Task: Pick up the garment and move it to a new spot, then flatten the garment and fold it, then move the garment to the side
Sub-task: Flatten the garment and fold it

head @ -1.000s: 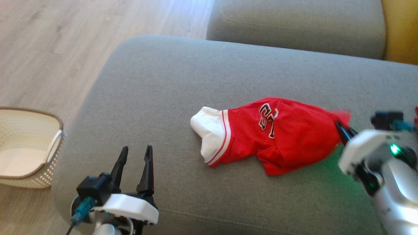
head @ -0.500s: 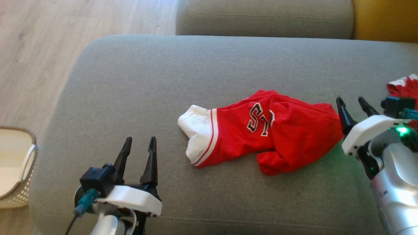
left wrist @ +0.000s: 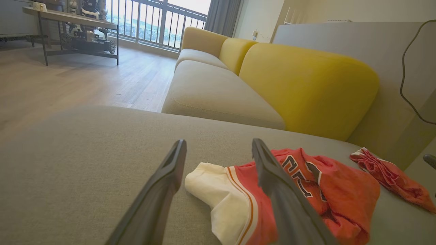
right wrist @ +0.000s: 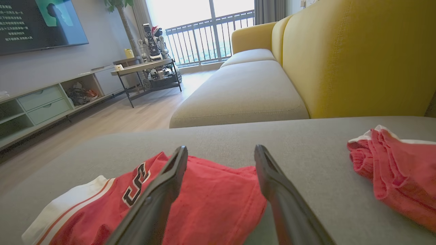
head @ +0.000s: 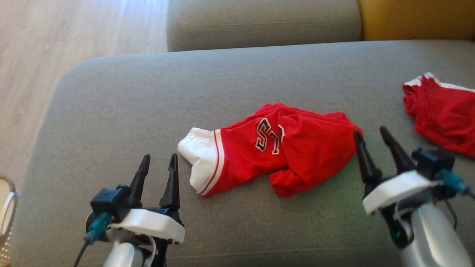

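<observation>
The garment is a crumpled red jersey with a white band and black-and-white lettering. It lies mid-cushion on the grey sofa seat. My right gripper stands open just off its right edge, with nothing between the fingers. In the right wrist view the red cloth lies under and between the open fingers of that gripper. My left gripper is open and empty, a short way left of the white end. The left wrist view looks past that gripper at the garment.
A second red cloth with white trim lies at the seat's right side. Behind are another grey seat cushion and a yellow backrest. Wood floor and a pale basket's rim lie to the left.
My right gripper has opened and let go of the garment's right edge. The camera has swung right, bringing the second red cloth into view. The left gripper stays open.
</observation>
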Controlling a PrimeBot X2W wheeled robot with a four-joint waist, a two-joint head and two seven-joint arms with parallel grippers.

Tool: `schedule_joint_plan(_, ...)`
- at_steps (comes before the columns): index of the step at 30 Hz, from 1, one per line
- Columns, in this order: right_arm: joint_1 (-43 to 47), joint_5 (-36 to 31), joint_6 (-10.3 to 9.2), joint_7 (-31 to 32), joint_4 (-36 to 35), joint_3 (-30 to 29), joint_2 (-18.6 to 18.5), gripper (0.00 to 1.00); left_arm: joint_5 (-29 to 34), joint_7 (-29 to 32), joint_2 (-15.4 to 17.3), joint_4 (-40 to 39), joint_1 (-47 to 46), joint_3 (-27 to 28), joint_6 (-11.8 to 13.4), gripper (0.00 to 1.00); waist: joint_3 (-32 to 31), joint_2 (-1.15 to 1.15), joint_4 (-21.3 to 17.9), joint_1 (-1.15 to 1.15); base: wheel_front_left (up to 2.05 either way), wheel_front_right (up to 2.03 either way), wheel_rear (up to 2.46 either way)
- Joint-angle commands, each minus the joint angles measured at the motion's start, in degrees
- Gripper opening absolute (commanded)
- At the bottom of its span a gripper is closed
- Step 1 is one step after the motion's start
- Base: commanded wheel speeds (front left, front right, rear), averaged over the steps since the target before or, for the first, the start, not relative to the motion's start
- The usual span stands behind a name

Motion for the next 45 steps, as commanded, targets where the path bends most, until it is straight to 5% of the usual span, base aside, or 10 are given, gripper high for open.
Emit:
schedule_joint_plan(1, -0.9, -0.6, -0.02, 0.3, -3.6, 1.0, 0.6, 1.0, -0.1, -0.3, 0.1, -1.4, -3.2, 1.6, 0.3, 1.0, 0.3, 0.0, -0.7, 0.0, 0.0, 0.0, 0.0)
schedule_joint_plan(15, 4.2, -3.3, -0.02, 5.4, -14.3, 0.0, 3.0, 1.0, -1.3, 1.0, 0.1, 14.4, -7.1, -4.3, 0.1, 1.0, 2.3, 0.0, -4.9, 0.0, 0.0, 0.0, 0.0)
schedule_joint_plan(26, 4.2, -3.5, -0.02, 5.6, -15.4, -0.3, 3.4, 1.0, -4.8, 4.6, 0.1, 25.8, -14.1, -7.4, 3.6, 1.0, 4.6, 0.0, -7.1, 0.0, 0.0, 0.0, 0.0)
schedule_joint_plan(27, 4.1, -3.5, -0.02, 5.6, -15.3, -0.3, 3.4, 1.0, -4.8, 4.9, 0.1, 26.7, -14.7, -7.9, 3.2, 0.96, 4.8, 0.0, -7.3, 0.0, 0.0, 0.0, 0.0)
schedule_joint_plan(28, 4.0, -3.5, -0.02, 5.5, -15.3, -0.3, 3.4, 1.0, -4.9, 4.9, 0.1, 27.3, -15.3, -8.5, 2.5, 0.22, 4.9, 0.0, -7.4, 0.0, 0.0, 0.0, 0.0)
schedule_joint_plan(29, 3.9, -3.5, -0.02, 5.4, -15.2, -0.4, 3.4, 1.0, -5.1, 4.8, 0.1, 27.6, -15.9, -8.9, 1.9, 0.0, 4.9, 0.0, -7.5, 0.0, 0.0, 0.0, 0.0)
schedule_joint_plan(35, 3.9, -3.4, -0.02, 4.7, -14.5, -0.8, 3.5, 1.0, -4.1, 0.3, 0.9, 23.5, -19.5, -7.4, 1.7, 0.0, 4.4, 0.0, -7.5, 0.0, 0.0, 0.0, 0.0)
schedule_joint_plan(41, 3.8, -3.2, -0.02, 4.0, -13.6, -0.8, 3.6, 1.0, 5.6, -0.3, 3.6, 2.0, -21.2, -6.2, 1.6, 0.0, 3.7, 0.0, -7.2, 0.0, 0.0, 0.0, 0.0)
schedule_joint_plan(45, 3.4, -2.6, -0.02, 3.4, -12.6, -0.5, 3.6, 1.0, 8.8, -0.3, 4.6, -3.6, -23.9, -8.3, -0.6, 0.0, 3.1, 0.0, -7.3, 0.0, 0.0, 0.0, 0.0)
